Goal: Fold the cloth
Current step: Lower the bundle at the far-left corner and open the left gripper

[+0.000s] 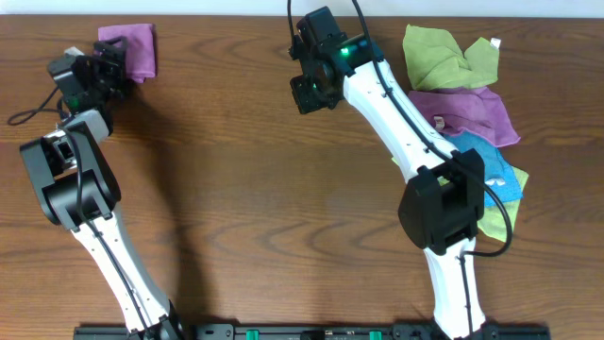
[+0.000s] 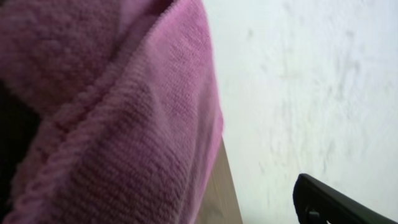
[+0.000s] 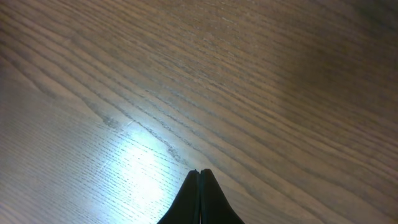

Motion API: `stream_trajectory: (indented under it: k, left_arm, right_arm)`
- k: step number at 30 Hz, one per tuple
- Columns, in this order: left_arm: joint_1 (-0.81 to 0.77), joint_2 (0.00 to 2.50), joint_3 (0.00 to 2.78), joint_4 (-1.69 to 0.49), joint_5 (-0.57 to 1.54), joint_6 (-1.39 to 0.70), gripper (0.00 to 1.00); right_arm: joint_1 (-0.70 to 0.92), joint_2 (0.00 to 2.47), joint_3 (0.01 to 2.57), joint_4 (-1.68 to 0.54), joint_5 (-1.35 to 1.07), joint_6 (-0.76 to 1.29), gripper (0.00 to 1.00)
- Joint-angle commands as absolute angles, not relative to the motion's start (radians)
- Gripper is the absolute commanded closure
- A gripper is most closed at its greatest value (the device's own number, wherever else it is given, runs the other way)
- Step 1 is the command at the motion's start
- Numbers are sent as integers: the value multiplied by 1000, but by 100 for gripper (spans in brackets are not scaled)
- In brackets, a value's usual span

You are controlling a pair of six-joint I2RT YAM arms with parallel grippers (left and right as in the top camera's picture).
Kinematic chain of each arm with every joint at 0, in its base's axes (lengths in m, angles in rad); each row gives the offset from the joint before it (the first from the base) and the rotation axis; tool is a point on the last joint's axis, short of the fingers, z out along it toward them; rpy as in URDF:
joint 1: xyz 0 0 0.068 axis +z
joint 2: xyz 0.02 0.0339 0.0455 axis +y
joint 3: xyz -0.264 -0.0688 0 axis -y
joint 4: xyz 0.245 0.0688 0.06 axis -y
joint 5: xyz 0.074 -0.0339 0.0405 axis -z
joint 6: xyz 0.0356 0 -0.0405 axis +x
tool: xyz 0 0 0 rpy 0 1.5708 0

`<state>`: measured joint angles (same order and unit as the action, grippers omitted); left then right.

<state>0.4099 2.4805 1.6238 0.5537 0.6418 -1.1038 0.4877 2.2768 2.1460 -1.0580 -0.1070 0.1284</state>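
The left gripper point(image 1: 106, 64) has let go of the cloth; the right gripper point(image 3: 199, 180) hangs clenched, empty.

Robot lab bench, wood-grain table point(image 1: 245, 189), arm mounting rail point(image 1: 311, 331) at its edge, pale wall point(image 2: 311, 81)

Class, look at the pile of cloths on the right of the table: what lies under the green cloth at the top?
A purple cloth with a small white tag lies under the green cloth, then a blue cloth. How far each reaches beneath is covered.
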Motion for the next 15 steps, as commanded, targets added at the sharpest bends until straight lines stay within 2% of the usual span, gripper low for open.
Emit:
stream_trajectory:
  k: [1, 9, 15]
  left_arm:
    - [435, 2482, 1639, 550, 735, -1069, 5]
    - [532, 2473, 1639, 548, 890, -1070, 5]
    - [581, 2472, 1639, 441, 970, -1058, 4]
  right_arm:
    - [499, 2266, 2164, -1060, -101, 146, 99]
    - [513, 2266, 2164, -1063, -101, 146, 99]
    - [525, 2266, 2164, -1063, -101, 146, 99]
